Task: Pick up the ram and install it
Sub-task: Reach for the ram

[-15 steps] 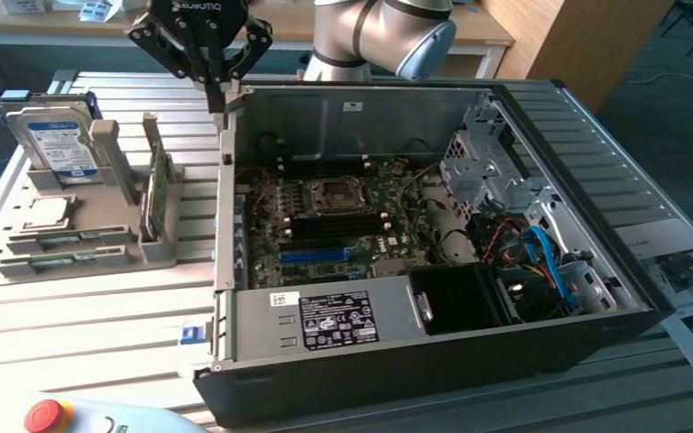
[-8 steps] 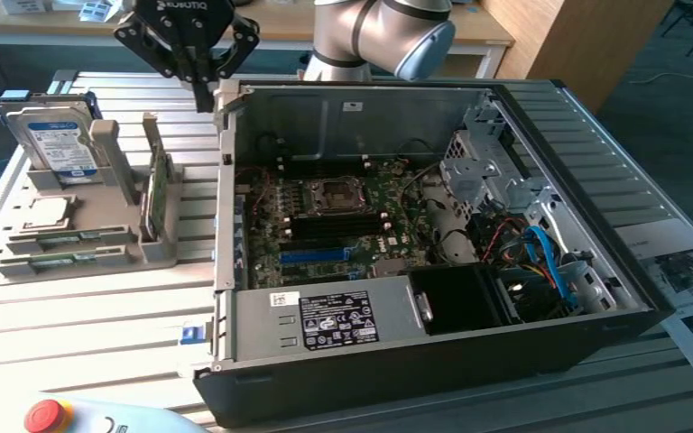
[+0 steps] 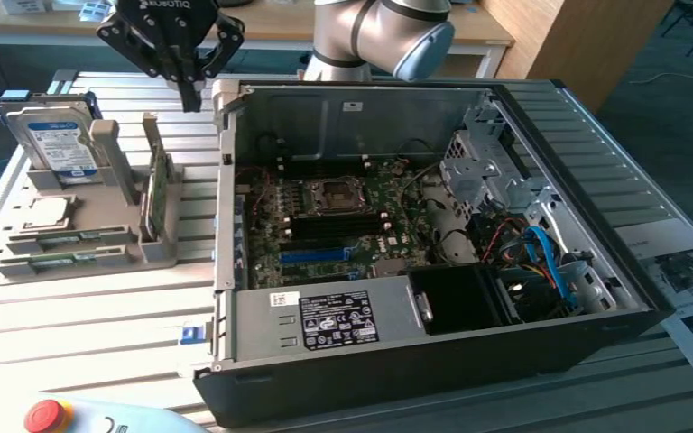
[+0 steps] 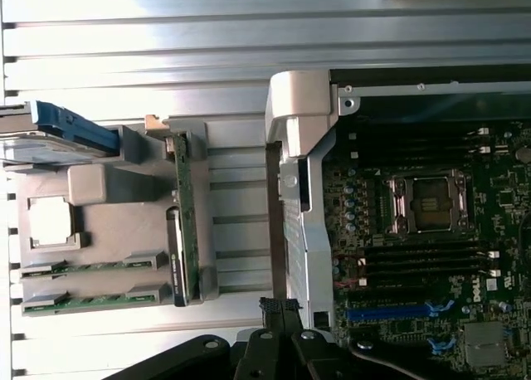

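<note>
Slatted counter (image 3: 82, 325) bears the computer case (image 3: 443, 361); my pincer (image 3: 190, 95) hangs closed, empty, beside its corner, ram (image 3: 68, 238) in holder (image 3: 94, 200).

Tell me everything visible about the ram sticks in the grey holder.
The ram is two long, narrow green circuit-board sticks. They stand on edge in parallel slots at one end of the grey holder, which sits to the exterior view's left of the open computer case. Both lie level, side by side with a gap between them, and are touched only by the holder. The shut gripper hangs well away, holding nothing.
</note>
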Motion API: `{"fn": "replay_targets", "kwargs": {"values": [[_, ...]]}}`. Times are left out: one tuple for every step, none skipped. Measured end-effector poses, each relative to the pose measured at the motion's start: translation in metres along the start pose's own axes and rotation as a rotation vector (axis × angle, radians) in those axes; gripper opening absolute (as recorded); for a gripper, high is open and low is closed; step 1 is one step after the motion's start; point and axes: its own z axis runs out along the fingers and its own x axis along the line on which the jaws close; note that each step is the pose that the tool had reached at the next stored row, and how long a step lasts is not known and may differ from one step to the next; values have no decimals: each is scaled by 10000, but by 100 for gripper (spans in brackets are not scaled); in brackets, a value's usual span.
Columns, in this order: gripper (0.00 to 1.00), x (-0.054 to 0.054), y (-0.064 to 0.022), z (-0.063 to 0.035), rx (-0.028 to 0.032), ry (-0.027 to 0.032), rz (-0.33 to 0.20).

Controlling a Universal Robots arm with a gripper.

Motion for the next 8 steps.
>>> {"fn": "replay_targets", "kwargs": {"values": [[10,16,0,-1,0,0,0],[10,32,1,-1,0,0,0],[10,48,1,-1,0,1,0],[10,64,1,-1,0,0,1],[10,80,1,-1,0,-1,1],[10,97,1,-2,0,0,1],[10,113,1,-3,0,0,1],[10,130,1,-3,0,0,1]]}}
